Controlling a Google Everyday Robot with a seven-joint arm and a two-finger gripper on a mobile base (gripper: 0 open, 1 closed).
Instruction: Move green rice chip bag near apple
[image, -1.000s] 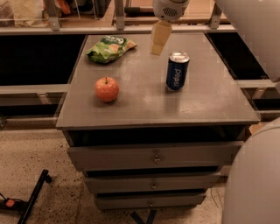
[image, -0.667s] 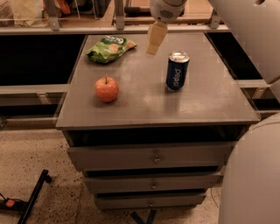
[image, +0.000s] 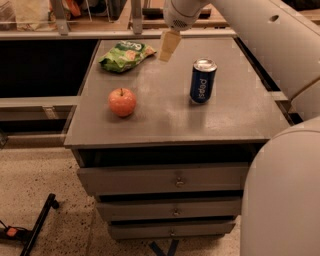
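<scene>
Gripper (image: 167, 50) hangs over far part of worktop (image: 165, 117), just right of green rice chip bag (image: 126, 55), apart from it; whether open or closed, cannot tell. Bag lies at far left corner. Apple (image: 122, 102) nearer, left of centre, well apart from bag. Blue Pepsi can (image: 203, 81) upright at right

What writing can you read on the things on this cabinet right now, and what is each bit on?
"Pepsi": white letters running up the side of the blue can.
Green chip bag: white lettering at its top, too blurred to read.
Apple: no text.
Gripper: hangs over the back of the cabinet top, between bag and can; no marking readable.
</scene>
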